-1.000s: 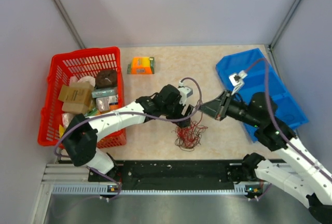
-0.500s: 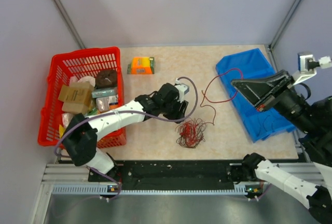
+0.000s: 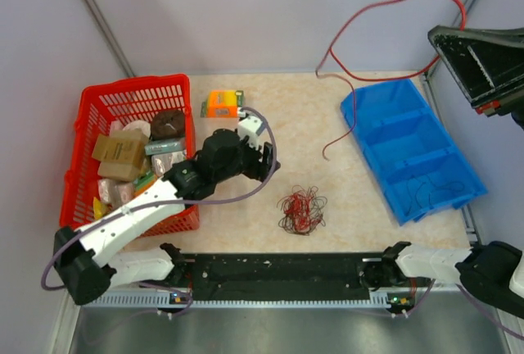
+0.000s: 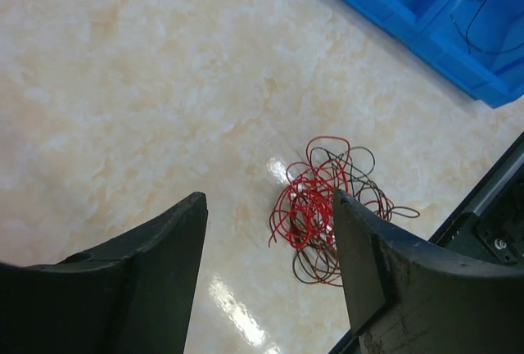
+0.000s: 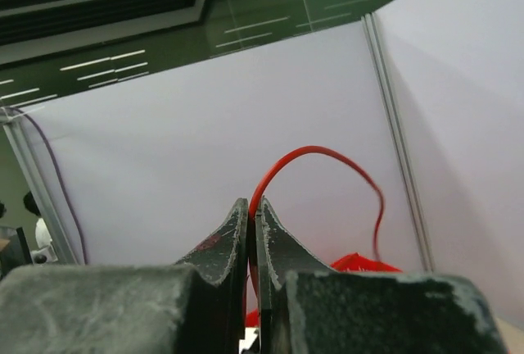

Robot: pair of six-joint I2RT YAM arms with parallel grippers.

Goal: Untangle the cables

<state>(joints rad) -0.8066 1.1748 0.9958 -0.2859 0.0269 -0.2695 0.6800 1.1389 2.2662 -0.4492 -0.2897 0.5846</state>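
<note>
Lifted high over the last second, the right end effector point(image 5: 252, 206) pinches a red wire point(image 3: 385, 3) clear of the bundle point(image 3: 301, 211), left end effector point(image 4: 268, 215) agape and empty; the blue bin point(image 3: 385, 96) looks the next stop

Beige marbled table point(image 3: 327, 116) with four things on it
Red basket point(image 3: 135, 85) at the left edge, small orange box point(image 3: 223, 102) near its far corner, blue bin point(image 3: 393, 112) at the right, and a loose bundle of red and dark cables point(image 3: 301, 211) near the front, touching neither
</note>
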